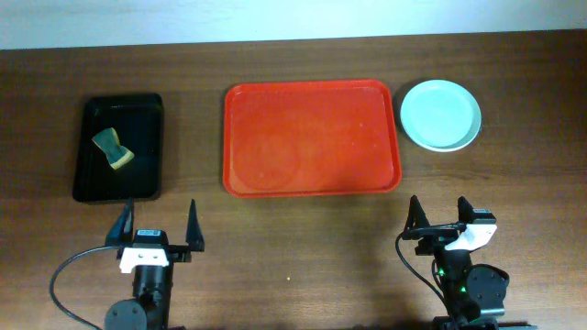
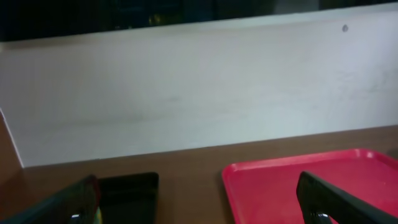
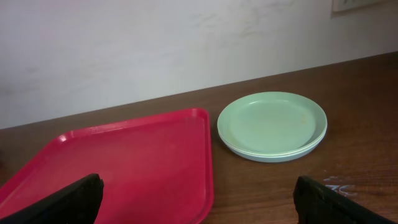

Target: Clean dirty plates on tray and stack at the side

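Saw plates (image 1: 441,115) stacked just right of bare tray (image 1: 312,137); left claw (image 1: 157,225), right claw (image 1: 438,220) spread, empty. Judged task finished, nothing left.

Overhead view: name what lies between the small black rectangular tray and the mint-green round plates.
The large red-orange rectangular plastic tray, nothing on it, with strips of brown wooden table either side; the overhead view shows this.

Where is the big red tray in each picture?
Overhead: the tray lies in the middle, between the black tray and the plates.
Left wrist: lower right, the black tray to its left.
Right wrist: lower left, the plates to its right.
Shared landmark: the brown table, in all three.
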